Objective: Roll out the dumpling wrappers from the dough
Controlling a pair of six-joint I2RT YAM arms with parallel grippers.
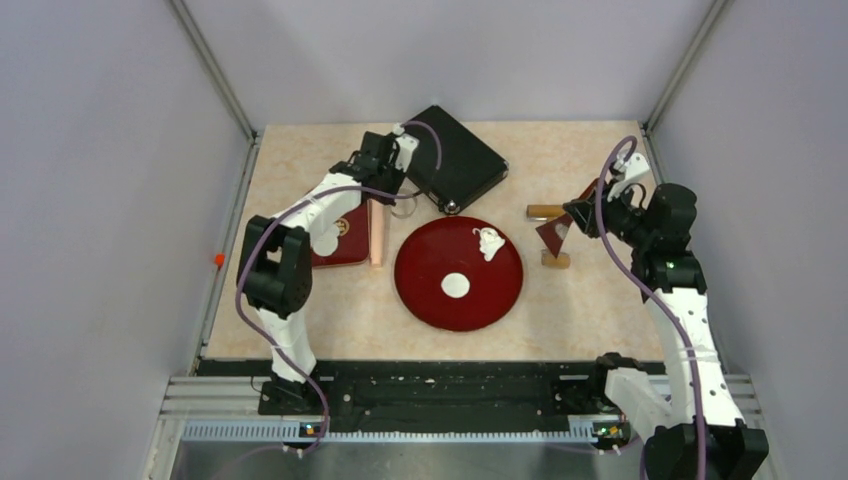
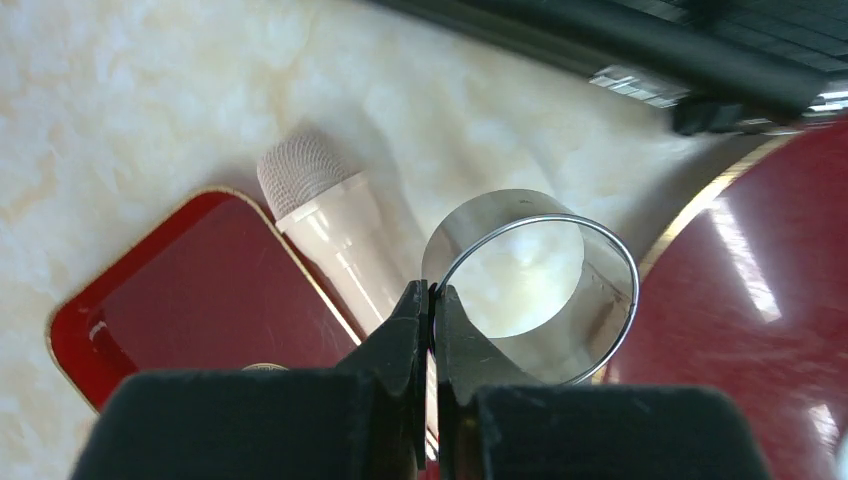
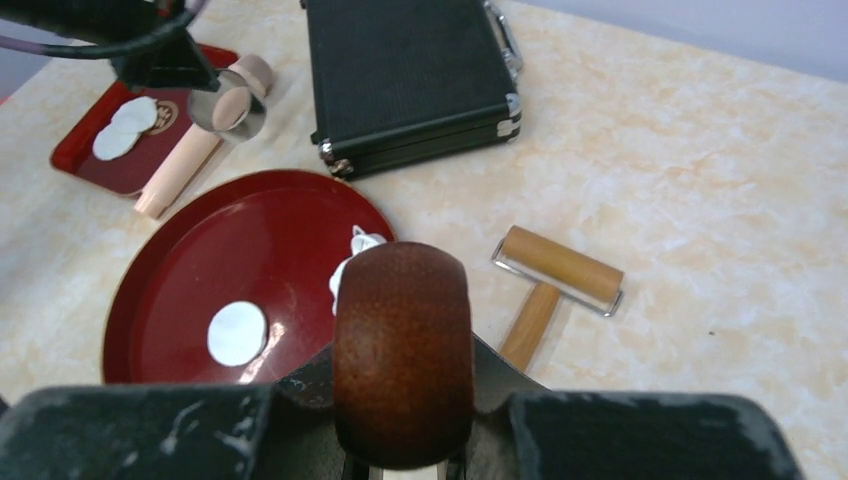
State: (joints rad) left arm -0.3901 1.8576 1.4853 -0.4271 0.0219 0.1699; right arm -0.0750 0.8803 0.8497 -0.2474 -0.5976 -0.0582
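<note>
A neat round dumpling wrapper [image 1: 455,285] [image 3: 237,333] lies flat on the round red plate [image 1: 430,300] [image 3: 170,300]. The ragged white dough [image 1: 489,241] [image 3: 345,275] sits at the plate's far right rim, partly hidden in the right wrist view. Two more wrappers [image 3: 125,125] rest in the small red tray [image 1: 345,240] [image 2: 190,290]. My left gripper [image 1: 400,200] [image 2: 432,290] is shut on the wall of the metal ring cutter [image 1: 407,208] [image 2: 535,285], between tray and plate. My right gripper [image 1: 578,218] [image 3: 400,375] is shut on a brown-handled tool [image 3: 400,340], right of the plate.
A cream microphone [image 1: 377,232] [image 2: 335,235] lies along the tray's right edge. A black case [image 1: 455,158] [image 3: 410,75] sits at the back. A wooden roller [image 1: 548,211] [image 3: 560,265] lies right of the plate, under my right gripper.
</note>
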